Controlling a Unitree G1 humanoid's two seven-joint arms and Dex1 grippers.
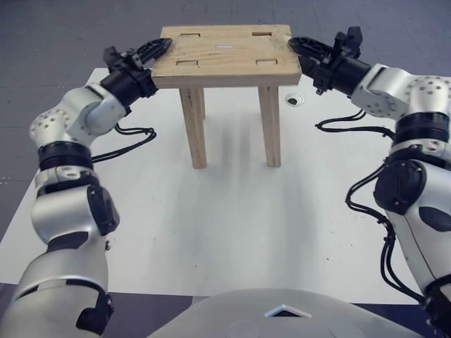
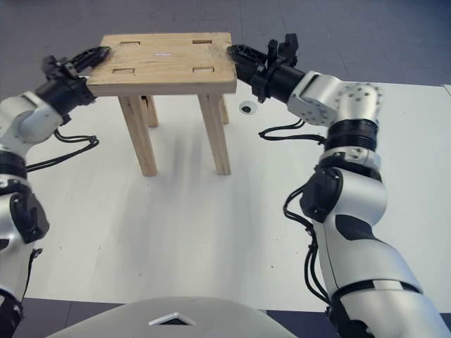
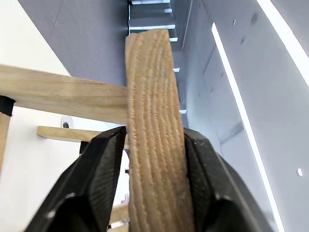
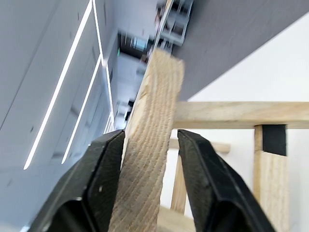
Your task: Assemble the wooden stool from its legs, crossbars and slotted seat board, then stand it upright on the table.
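Observation:
The wooden stool [image 1: 229, 77] stands upright on the white table [image 1: 232, 225], its slotted seat board [image 1: 225, 53] on top and its legs [image 1: 193, 127] touching the surface. My left gripper [image 1: 156, 51] is opening at the seat's left edge. My right gripper [image 1: 299, 48] is opening at the seat's right edge. In the left wrist view the black fingers [image 3: 96, 179] flank the board's end grain [image 3: 154, 145] on both sides. The right wrist view shows black fingers [image 4: 198, 169] opening on either side of the seat board [image 4: 149, 145], with a leg [image 4: 270, 179] and crossbar [image 4: 227, 115] behind.
A small round metal fitting [image 1: 294, 100] is set in the table behind the stool's right side. Black cables [image 1: 130, 141] trail from both arms onto the table. Open white surface lies in front of the stool. Dark floor surrounds the table.

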